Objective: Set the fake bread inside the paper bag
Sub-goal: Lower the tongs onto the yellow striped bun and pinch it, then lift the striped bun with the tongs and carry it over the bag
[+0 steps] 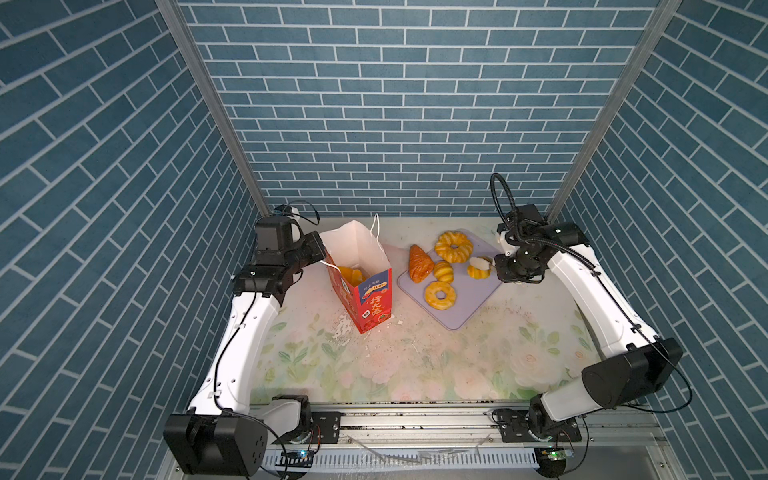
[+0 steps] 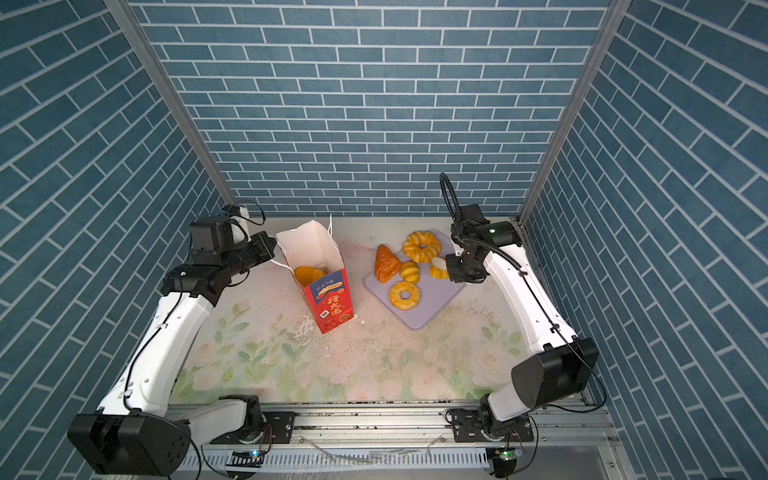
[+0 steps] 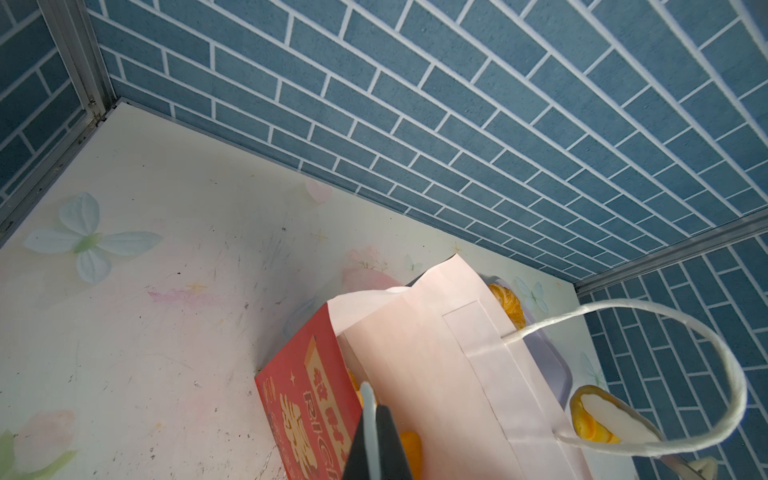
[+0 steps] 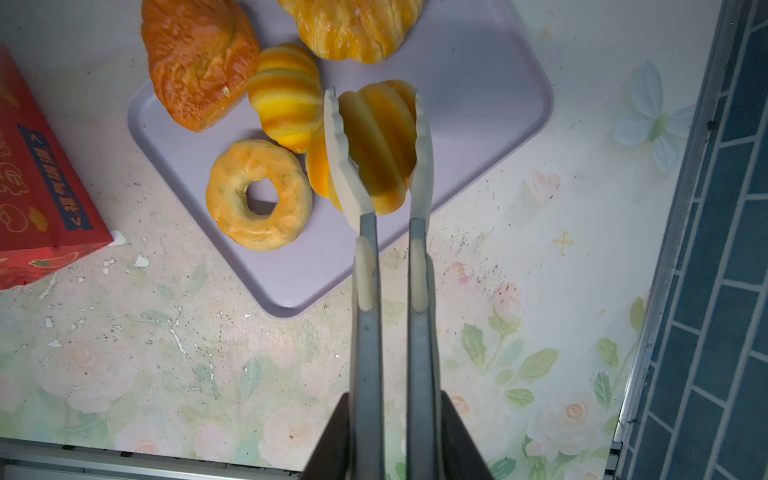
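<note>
My right gripper (image 4: 390, 419): pressed shut on tongs (image 4: 368, 316), whose tips pinch a ridged roll (image 4: 380, 141) over the tray (image 4: 478, 104). Bag (image 1: 361, 266): to my left, mouth up. My left gripper (image 3: 376, 440): nearer it, apparently pinching its rope handle.

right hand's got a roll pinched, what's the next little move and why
Probably raise the right hand straight up a little. Its tongs are shut on the ridged roll, low over the lilac tray and close to a striped roll; height is needed to clear the rim of the tall paper bag.
</note>
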Tool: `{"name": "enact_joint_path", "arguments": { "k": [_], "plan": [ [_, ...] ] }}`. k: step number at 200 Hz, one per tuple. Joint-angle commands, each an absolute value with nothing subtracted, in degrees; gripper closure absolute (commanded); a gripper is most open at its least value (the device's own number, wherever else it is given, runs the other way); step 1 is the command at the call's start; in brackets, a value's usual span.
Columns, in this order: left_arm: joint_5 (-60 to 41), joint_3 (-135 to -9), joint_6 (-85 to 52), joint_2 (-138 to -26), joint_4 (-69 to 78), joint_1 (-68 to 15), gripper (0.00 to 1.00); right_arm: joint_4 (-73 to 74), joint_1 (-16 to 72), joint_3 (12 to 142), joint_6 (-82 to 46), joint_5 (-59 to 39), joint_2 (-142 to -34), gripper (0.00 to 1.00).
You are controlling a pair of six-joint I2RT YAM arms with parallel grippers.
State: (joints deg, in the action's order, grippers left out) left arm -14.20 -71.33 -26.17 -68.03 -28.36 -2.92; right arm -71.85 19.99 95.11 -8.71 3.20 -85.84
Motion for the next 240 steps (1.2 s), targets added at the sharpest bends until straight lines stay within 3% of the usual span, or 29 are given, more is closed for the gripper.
{"name": "enact_joint_path", "arguments": {
  "k": [1,112,185,240],
  "plan": [
    [-14.33,-70.76,-26.13,-67.14,-27.42,-3.08,1.0,-69.0,20.52,98.38,-8.62,3.06,-82.41,0.8],
    [-13.27,-71.54,-26.81,-67.05,-28.28,-3.08,1.0,-54.4,28.46,102.95,-2.31,-4.67,-75.85,0.82],
    [-12.66,-71.25,-27.49,-67.06,-28.19,-4.2,1.0,-40.18,41.04,104.48,1.84,-11.84,-77.87,0.82],
    [-12.13,-71.57,-27.09,-66.62,-29.18,-4.52,1.0,-42.51,47.47,108.43,5.02,-15.03,-84.86,0.81]
  ]
}}
